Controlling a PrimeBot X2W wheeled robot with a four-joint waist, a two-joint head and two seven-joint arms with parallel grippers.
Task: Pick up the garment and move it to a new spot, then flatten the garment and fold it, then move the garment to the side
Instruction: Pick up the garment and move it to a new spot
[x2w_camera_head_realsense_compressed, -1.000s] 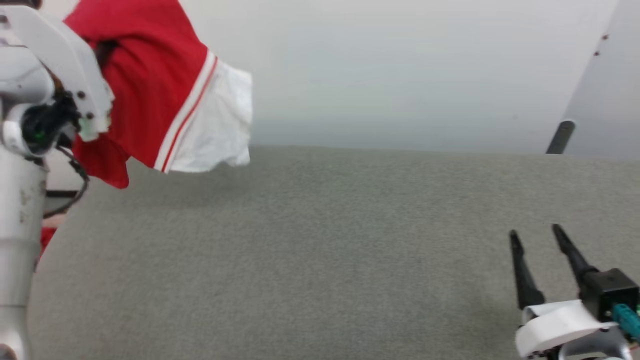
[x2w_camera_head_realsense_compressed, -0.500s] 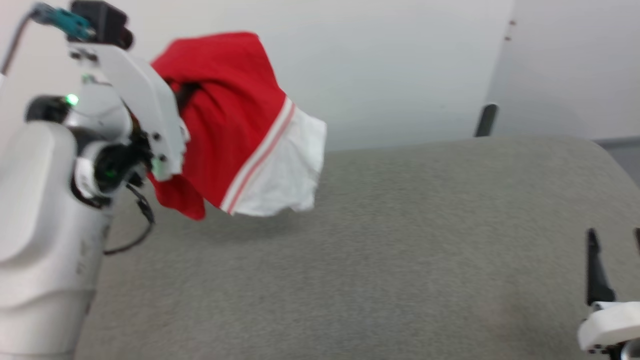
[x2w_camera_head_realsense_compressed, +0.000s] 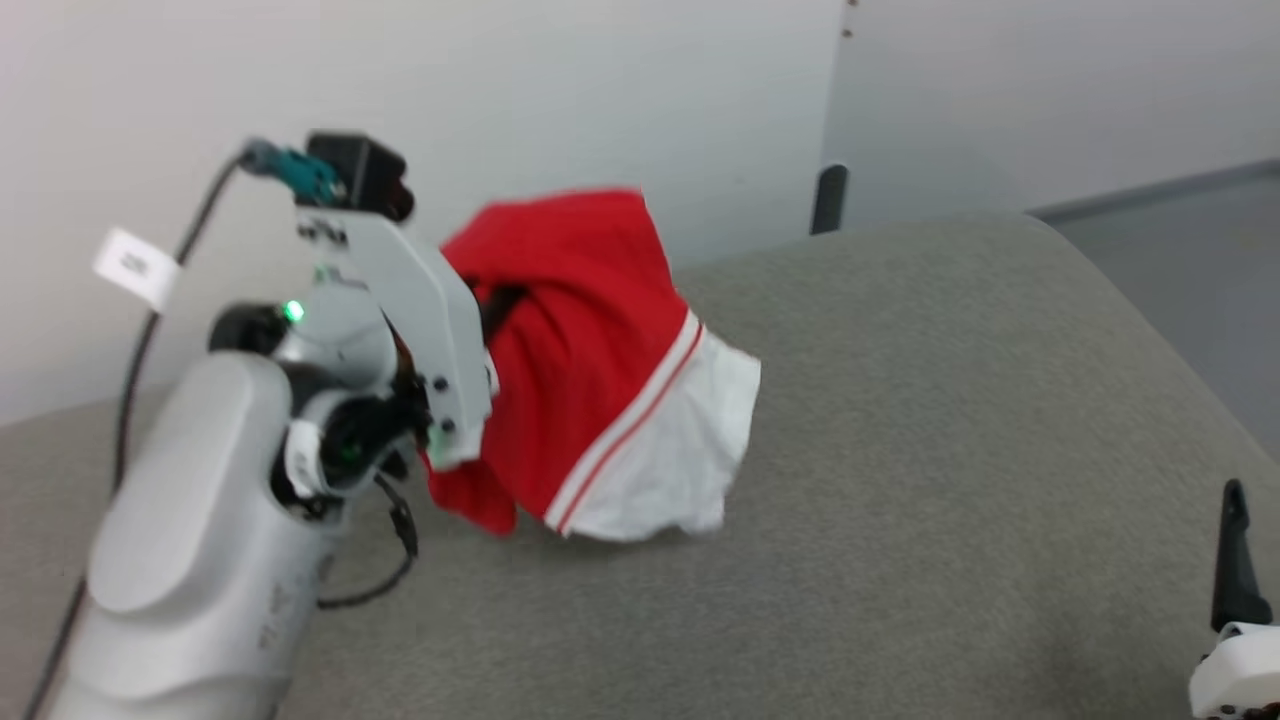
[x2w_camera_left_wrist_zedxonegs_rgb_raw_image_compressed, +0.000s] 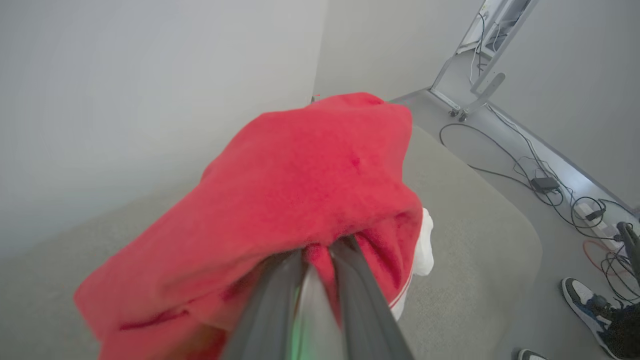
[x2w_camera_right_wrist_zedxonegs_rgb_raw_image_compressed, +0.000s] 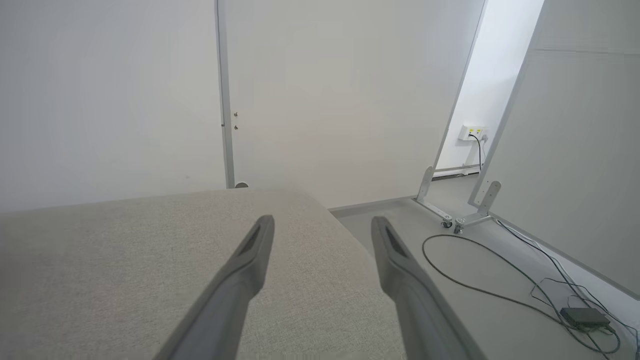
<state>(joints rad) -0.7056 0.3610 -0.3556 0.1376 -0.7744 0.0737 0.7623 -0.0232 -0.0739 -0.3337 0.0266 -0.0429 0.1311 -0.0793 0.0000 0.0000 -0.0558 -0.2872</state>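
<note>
Our head camera has swung round since a second ago, so the whole scene has slid. The bright red jersey shirt (x2w_camera_head_realsense_compressed: 590, 370) with its white, red-striped sleeve (x2w_camera_head_realsense_compressed: 680, 470) now sits centre-left in the head view instead of up in the left corner. We see the left gripper (x2w_camera_left_wrist_zedxonegs_rgb_raw_image_compressed: 325, 247) clenched on a bunch of red cloth, and its dark fingers (x2w_camera_left_wrist_zedxonegs_rgb_raw_image_compressed: 360, 285) pinch a fold at the bottom middle of the left wrist view. The shirt hangs bunched over the grey fabric-covered surface (x2w_camera_head_realsense_compressed: 950, 430), sleeve lowest, and we cannot tell whether it touches. In the right wrist view the right gripper (x2w_camera_right_wrist_zedxonegs_rgb_raw_image_compressed: 322, 225) stands spread wide, holding nothing, above that surface's corner.
</note>
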